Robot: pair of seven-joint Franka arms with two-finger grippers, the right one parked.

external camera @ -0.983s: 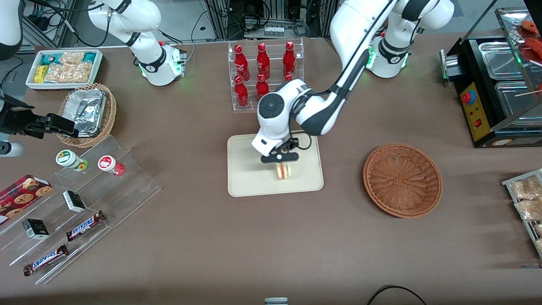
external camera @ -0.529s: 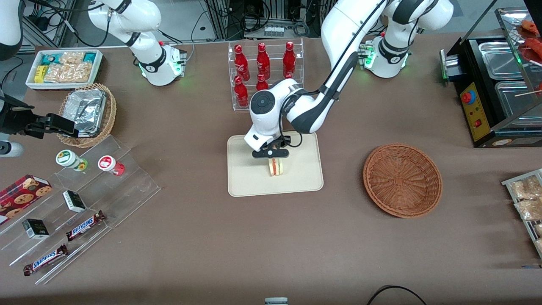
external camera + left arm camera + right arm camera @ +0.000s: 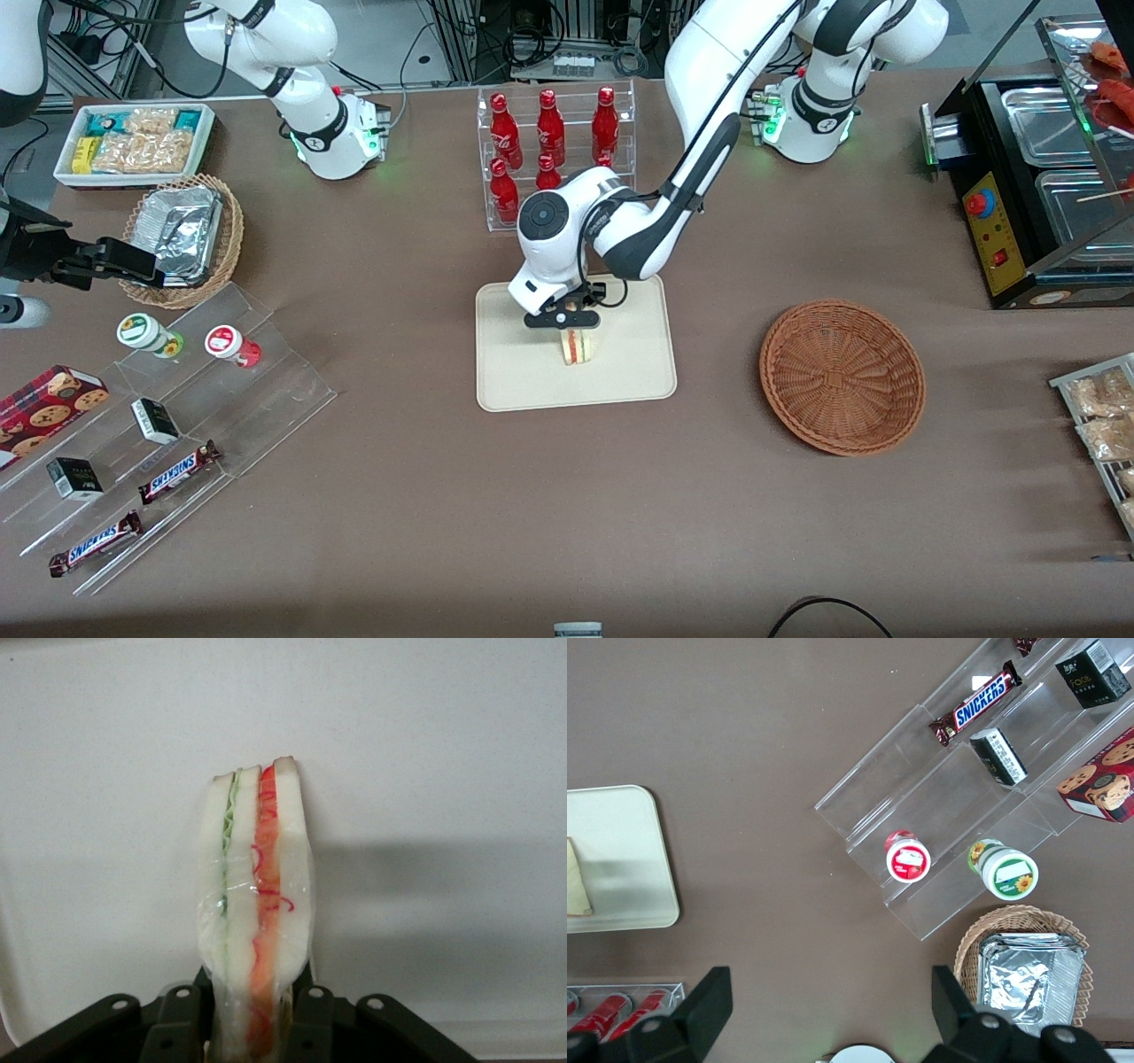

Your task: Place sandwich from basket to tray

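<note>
The sandwich (image 3: 578, 346), a wedge of white bread with red and green filling, stands on edge over the middle of the cream tray (image 3: 518, 385). My left gripper (image 3: 568, 321) is opening around the sandwich (image 3: 257, 904) from above, its black fingers (image 3: 310, 1019) beside both bread faces. The tray's pale surface (image 3: 443, 771) lies right under the sandwich; I cannot tell whether the sandwich touches it. The reddish-brown wicker basket (image 3: 842, 377) sits empty toward the working arm's end of the table. A corner of the tray (image 3: 620, 859) and an edge of the sandwich (image 3: 576, 881) show in the right wrist view.
A clear rack of red bottles (image 3: 554, 151) stands just farther from the camera than the tray. Toward the parked arm's end are a clear stepped shelf with snack bars (image 3: 173, 474), a tan basket with foil container (image 3: 182, 235) and a white bin of snacks (image 3: 133, 142).
My left gripper carried the sandwich a little toward the parked arm's end and farther from the camera over the tray, and is now letting go of it.
</note>
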